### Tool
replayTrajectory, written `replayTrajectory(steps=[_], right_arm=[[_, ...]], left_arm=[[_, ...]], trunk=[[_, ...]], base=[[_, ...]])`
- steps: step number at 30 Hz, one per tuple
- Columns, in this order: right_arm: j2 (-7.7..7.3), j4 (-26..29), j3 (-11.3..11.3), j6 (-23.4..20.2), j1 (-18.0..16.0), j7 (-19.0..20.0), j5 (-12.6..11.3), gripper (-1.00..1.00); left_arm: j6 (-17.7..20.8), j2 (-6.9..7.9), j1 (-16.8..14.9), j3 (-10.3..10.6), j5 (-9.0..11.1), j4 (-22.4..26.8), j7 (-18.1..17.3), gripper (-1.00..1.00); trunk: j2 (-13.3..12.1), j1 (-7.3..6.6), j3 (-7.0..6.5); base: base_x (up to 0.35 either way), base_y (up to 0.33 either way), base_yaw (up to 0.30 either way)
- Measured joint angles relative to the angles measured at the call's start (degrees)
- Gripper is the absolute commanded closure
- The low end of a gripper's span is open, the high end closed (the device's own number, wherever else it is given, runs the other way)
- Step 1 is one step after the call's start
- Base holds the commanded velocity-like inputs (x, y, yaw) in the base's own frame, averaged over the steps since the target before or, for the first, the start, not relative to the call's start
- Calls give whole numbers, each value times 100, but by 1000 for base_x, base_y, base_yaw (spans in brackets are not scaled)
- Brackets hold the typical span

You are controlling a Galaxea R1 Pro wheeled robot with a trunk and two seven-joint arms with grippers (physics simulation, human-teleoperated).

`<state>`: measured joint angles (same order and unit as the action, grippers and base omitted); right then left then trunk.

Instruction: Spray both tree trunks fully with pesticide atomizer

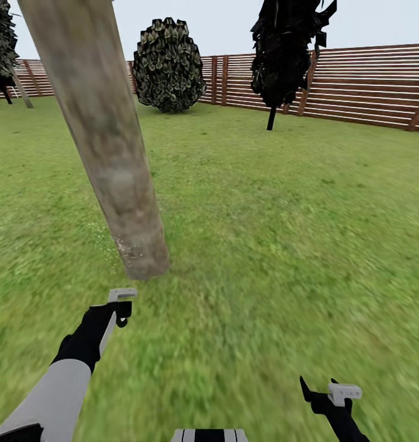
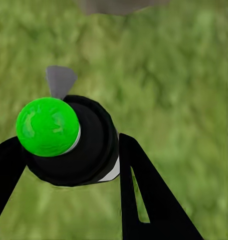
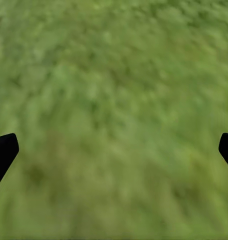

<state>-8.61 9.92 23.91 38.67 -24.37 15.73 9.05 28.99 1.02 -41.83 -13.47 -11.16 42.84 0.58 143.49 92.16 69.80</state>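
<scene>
A thick, pale mottled tree trunk (image 1: 105,135) leans up from the lawn (image 1: 265,245) at the left of the head view. Fine pale specks dot its foot and the grass beside it. My left gripper (image 1: 120,307) sits just in front of the trunk's base. In the left wrist view my left gripper (image 2: 68,170) is shut on the pesticide atomizer (image 2: 48,126), a black body with a bright green round top, and a grey edge of the trunk (image 2: 119,5) lies ahead. My right gripper (image 1: 332,393) hangs open over bare grass, its black fingertips (image 3: 3,150) wide apart.
A second pale leaning trunk (image 1: 22,92) under dark foliage stands far back left. A round dark green tree (image 1: 168,64) and a thin black-trunked tree (image 1: 283,55) stand before the brown slat fence (image 1: 357,86). Open lawn stretches to the right.
</scene>
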Motion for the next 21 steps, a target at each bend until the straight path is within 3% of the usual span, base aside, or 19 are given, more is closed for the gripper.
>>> replayTrajectory(steps=[2, 4, 5, 7, 10, 15, 21], right_arm=[[0, 1, 0, 0, 0, 0, 0, -100], [0, -3, 0, 0, -2, 0, 0, -100], [0, -6, 0, 0, 0, 0, 0, -100], [0, -7, 0, 0, 0, 0, 0, -100], [0, -7, 0, 0, -1, 0, 0, -100], [0, -7, 0, 0, -2, 0, 0, -100], [0, -7, 0, 0, -3, 0, 0, -100]], left_arm=[[178, -3, -2, 1, -5, 296, -6, 100], [610, -15, -2, 24, -1, 750, -29, 100], [1063, -34, -1, 181, 20, 1209, -43, 100], [1506, -46, -1, 485, 17, 1771, -49, 100], [2393, -48, -13, 666, 17, 2466, -70, 100], [2678, -46, -145, 684, 29, 2717, -130, 100], [2698, -14, -100, 683, 44, 2482, -497, 100]], trunk=[[0, 0, 0], [0, 0, 0], [0, -1, -1], [0, 0, 0], [0, 0, 0], [0, 0, 0], [0, 1, 1]], base=[[0, 0, 1], [0, 0, 0], [0, 0, 0], [0, 0, 0], [0, 0, 0], [0, 0, 0], [0, 0, 0]])
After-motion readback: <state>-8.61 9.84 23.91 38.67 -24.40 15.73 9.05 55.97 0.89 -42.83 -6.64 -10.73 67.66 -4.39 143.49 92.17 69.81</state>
